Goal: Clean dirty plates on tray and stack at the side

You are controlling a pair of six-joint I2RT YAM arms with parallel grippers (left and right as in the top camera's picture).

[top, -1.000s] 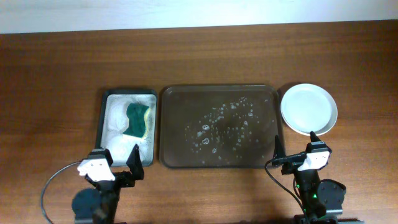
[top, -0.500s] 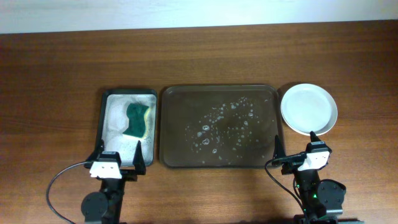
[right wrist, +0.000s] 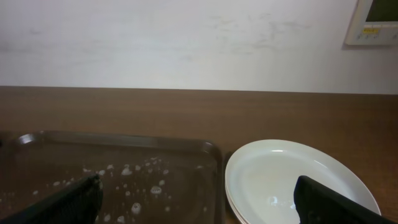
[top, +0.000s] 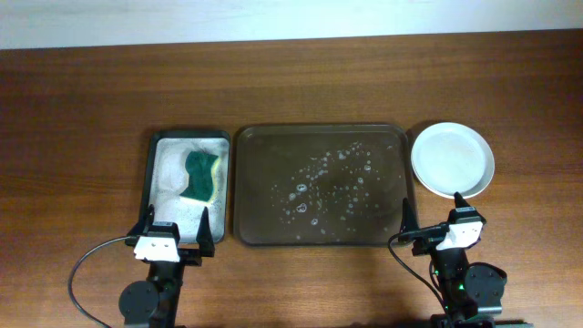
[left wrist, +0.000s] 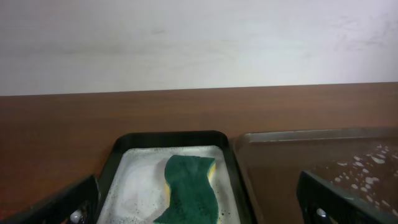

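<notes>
Overhead: tray (top: 264, 164) holds only suds; plates (top: 453, 160) stacked to its right.
Left gripper (top: 175, 223), right gripper (top: 431, 214) wide, empty; task likely finished.

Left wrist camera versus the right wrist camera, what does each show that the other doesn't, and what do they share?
Only the left wrist view shows the black tray holding the green sponge in white foam. Only the right wrist view shows the white plates, sitting on the table just right of the brown tray, and a wall panel at the top right. Both show the brown tray dotted with suds, the wooden table, the pale wall, and open fingers: the left gripper in one, the right gripper in the other.
</notes>
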